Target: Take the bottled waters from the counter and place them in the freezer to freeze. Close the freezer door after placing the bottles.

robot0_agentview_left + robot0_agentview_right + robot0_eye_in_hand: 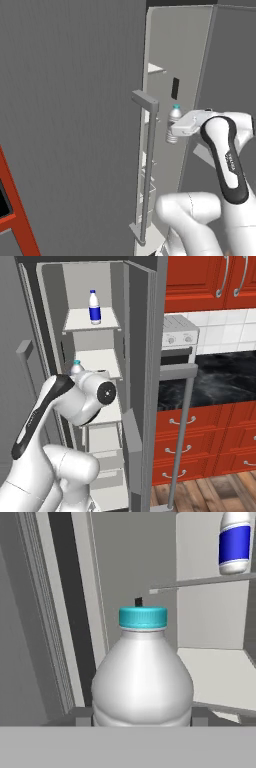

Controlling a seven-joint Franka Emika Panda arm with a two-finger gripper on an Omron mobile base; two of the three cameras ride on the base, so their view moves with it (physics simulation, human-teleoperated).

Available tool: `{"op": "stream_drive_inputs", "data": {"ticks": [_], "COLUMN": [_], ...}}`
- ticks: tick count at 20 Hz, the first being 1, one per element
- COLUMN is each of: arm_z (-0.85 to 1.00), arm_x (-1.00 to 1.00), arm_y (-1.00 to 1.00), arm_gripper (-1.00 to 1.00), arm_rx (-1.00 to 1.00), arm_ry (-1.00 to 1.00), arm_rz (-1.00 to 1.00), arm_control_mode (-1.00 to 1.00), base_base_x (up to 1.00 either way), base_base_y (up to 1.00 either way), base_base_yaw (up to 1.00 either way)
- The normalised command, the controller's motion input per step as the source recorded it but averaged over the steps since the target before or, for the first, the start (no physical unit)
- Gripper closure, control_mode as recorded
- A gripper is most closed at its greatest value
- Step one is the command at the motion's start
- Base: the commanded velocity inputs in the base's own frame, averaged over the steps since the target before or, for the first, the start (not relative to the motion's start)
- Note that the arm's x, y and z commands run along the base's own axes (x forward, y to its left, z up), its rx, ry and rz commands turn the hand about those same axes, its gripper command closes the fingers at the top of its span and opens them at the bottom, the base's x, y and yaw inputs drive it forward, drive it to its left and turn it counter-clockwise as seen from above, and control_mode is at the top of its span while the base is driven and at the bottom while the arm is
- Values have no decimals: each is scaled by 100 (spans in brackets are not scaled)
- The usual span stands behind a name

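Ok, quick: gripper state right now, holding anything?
Gripper: closed on the teal-capped bottle, held upright at the open freezer.

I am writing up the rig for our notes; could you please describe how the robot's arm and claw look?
The arm is glossy white, built of rounded tubular links, with a black band along one link bearing small pale lettering. A round dark joint cap with a pale centre sits near the wrist. The claw has a white body. No loose cables show.
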Motion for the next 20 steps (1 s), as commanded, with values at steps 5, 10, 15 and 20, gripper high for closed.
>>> {"op": "stream_drive_inputs", "data": {"ticks": [5, 10, 15, 20], "arm_z": [-13, -17, -10, -10], "arm_x": [66, 57, 72, 76], "arm_y": [0, 14, 12, 2], "arm_gripper": [100, 100, 100, 100], "arm_rx": [0, -1, 0, 0], "arm_ry": [0, -2, 0, -3], "arm_rz": [0, 0, 0, 0], "arm_control_mode": [-100, -100, -100, -100], "base_base_x": [0, 0, 0, 0], "base_base_y": [0, 0, 0, 0], "base_base_yaw": [0, 0, 0, 0]}}
